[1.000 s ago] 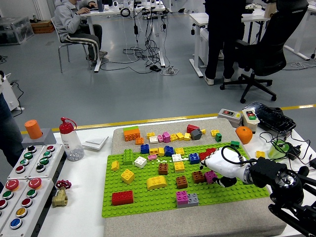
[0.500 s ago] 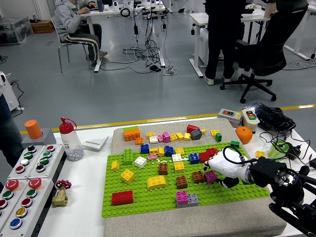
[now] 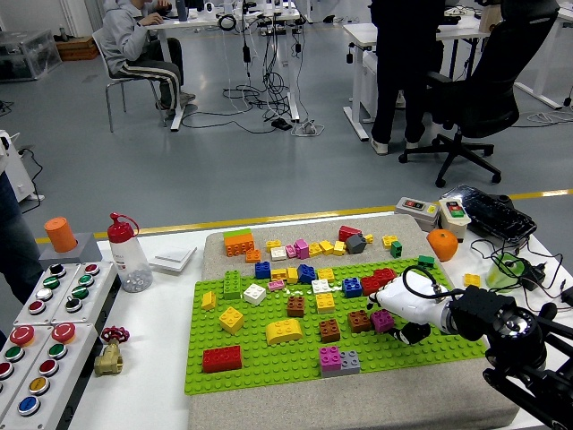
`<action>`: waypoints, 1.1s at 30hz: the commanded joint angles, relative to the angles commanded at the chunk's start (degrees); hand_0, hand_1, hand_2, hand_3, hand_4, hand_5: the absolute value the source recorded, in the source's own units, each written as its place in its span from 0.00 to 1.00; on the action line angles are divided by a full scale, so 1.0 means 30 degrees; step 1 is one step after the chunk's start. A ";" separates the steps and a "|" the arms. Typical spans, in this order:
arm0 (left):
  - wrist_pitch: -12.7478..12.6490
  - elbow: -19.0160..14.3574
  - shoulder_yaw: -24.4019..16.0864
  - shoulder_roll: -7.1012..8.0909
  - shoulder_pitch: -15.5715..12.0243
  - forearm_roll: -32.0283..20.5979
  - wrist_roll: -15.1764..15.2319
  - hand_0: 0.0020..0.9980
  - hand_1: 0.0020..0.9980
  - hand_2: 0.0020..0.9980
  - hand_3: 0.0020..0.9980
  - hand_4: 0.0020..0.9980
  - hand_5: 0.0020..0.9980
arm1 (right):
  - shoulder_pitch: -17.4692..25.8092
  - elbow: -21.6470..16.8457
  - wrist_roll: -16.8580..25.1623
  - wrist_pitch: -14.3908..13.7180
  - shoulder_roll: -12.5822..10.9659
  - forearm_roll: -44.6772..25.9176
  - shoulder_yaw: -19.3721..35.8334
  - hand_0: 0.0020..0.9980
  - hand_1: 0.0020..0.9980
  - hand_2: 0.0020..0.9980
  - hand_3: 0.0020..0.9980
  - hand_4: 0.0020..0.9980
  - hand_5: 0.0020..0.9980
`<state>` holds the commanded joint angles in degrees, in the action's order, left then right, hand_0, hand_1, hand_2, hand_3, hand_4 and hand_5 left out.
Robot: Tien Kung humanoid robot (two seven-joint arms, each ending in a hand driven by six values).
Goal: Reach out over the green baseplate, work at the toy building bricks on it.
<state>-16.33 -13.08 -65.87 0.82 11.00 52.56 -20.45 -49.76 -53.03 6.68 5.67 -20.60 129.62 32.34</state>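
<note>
Right hand (image 3: 405, 309) shifted slightly right since earlier; fingers beside small purple brick (image 3: 382, 320) on green baseplate (image 3: 269, 363); removal not yet seen.

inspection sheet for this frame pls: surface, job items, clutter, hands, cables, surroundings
Surface: white table carrying a beige mat, with the green baseplate on top.
Job's things: loose bricks across the baseplate, among them a red brick, a yellow arch brick and a pink-and-grey pair; more bricks on the mat behind.
Clutter: button box, brass valve, clear bottle, orange ball.
Hands: right hand low over the baseplate's right end, at a purple brick; grasp unclear. Left hand: nothing seen.
Cables: black leads at the table's right edge; more on the floor.
Surroundings: seated person, office chair, desks.
</note>
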 joint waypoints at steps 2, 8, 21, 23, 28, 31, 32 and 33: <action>-0.0010 -0.0001 0.0012 0.0001 0.0008 -0.0018 0.0009 0.63 0.60 0.60 0.42 0.35 0.99 | -0.0032 0.0105 -0.0015 -0.0016 0.0076 -0.0014 -0.0006 0.64 0.71 0.72 0.77 0.65 0.18; -0.0038 -0.0005 0.0047 0.0002 0.0024 -0.0052 0.0020 0.63 0.60 0.60 0.42 0.35 0.99 | -0.0224 0.0630 -0.0066 -0.0212 0.0375 -0.0035 -0.0073 0.64 0.70 0.71 0.77 0.65 0.18; -0.0045 -0.0009 0.0060 0.0000 0.0039 -0.0064 0.0018 0.63 0.60 0.60 0.42 0.35 0.99 | -0.0348 0.1385 -0.0049 -0.0326 0.0607 0.0007 -0.0186 0.62 0.68 0.67 0.73 0.64 0.19; -0.0042 -0.0010 0.0053 0.0001 0.0043 -0.0055 0.0018 0.63 0.60 0.60 0.42 0.35 0.99 | -0.0344 0.1445 -0.0034 -0.0332 0.0612 0.0003 -0.0195 0.62 0.68 0.67 0.73 0.64 0.19; -0.0038 -0.0016 0.0026 0.0005 0.0055 -0.0004 0.0008 0.63 0.60 0.60 0.42 0.35 0.99 | -0.0338 0.1547 -0.0019 -0.0461 0.0634 -0.0035 -0.0217 0.61 0.66 0.65 0.70 0.64 0.20; -0.0036 -0.0019 0.0003 0.0006 0.0062 0.0038 0.0002 0.63 0.60 0.60 0.42 0.35 0.99 | -0.0338 0.1576 -0.0044 -0.0533 0.0658 -0.0004 -0.0237 0.61 0.66 0.65 0.70 0.64 0.20; -0.0035 -0.0019 -0.0003 0.0007 0.0066 0.0051 -0.0001 0.63 0.60 0.60 0.42 0.34 0.99 | -0.0337 0.1584 -0.0044 -0.0570 0.0664 -0.0006 -0.0240 0.60 0.63 0.61 0.66 0.62 0.20; -0.0036 -0.0020 -0.0009 0.0007 0.0067 0.0058 -0.0003 0.63 0.60 0.60 0.42 0.34 0.99 | -0.0337 0.1591 -0.0044 -0.0600 0.0668 -0.0011 -0.0246 0.60 0.63 0.61 0.66 0.62 0.20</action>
<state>-16.44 -13.14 -65.89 0.84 11.21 52.73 -20.46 -50.77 -48.26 6.55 3.87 -18.60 129.59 31.61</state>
